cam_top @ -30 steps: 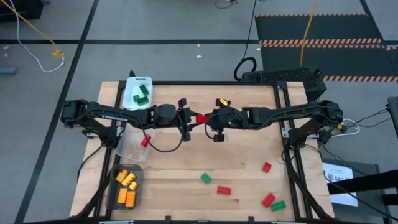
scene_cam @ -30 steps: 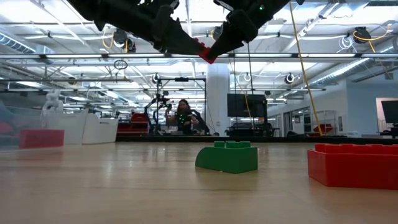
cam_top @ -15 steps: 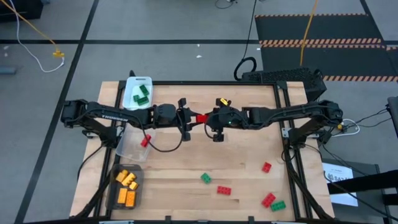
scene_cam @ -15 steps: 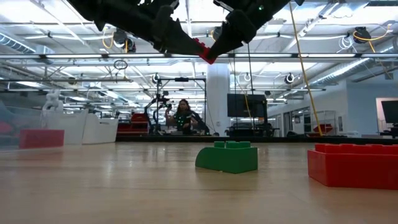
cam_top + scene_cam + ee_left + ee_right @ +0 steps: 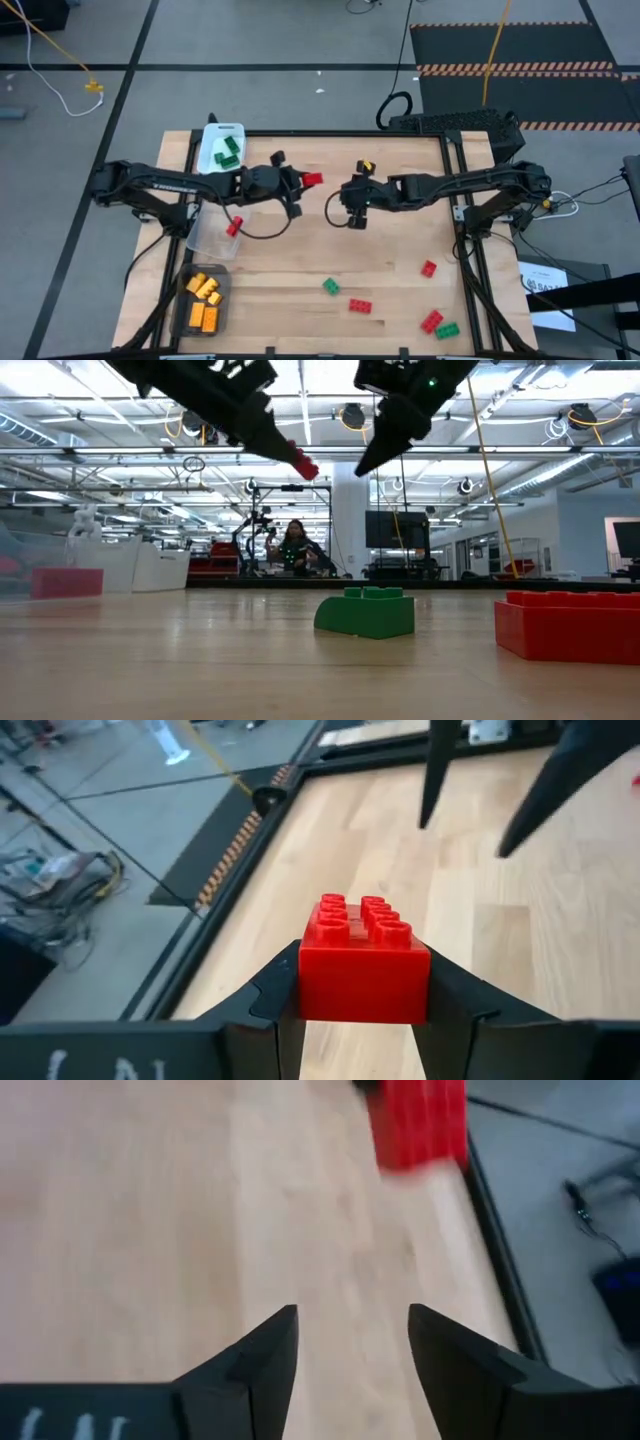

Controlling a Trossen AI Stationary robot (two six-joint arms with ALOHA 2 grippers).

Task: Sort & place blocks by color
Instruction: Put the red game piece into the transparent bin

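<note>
Between my left pincer's (image 5: 362, 995) fingers sits a red brick (image 5: 363, 958), pinched above mid-bench; beyond, my right pincer (image 5: 347, 199) hangs spread, empty. Handover looks done. Next: carry it to the clear tray (image 5: 207, 236) holding a red one.

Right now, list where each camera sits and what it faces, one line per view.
High: overhead, straight down on the table; both arms show.
Low: at tabletop height, facing the room past a green brick; both arms overhead.
Left wrist: looks past the left gripper clamping the red brick.
Right wrist: looks down past the empty right gripper.
Shared: the red brick, in all four views.
</note>
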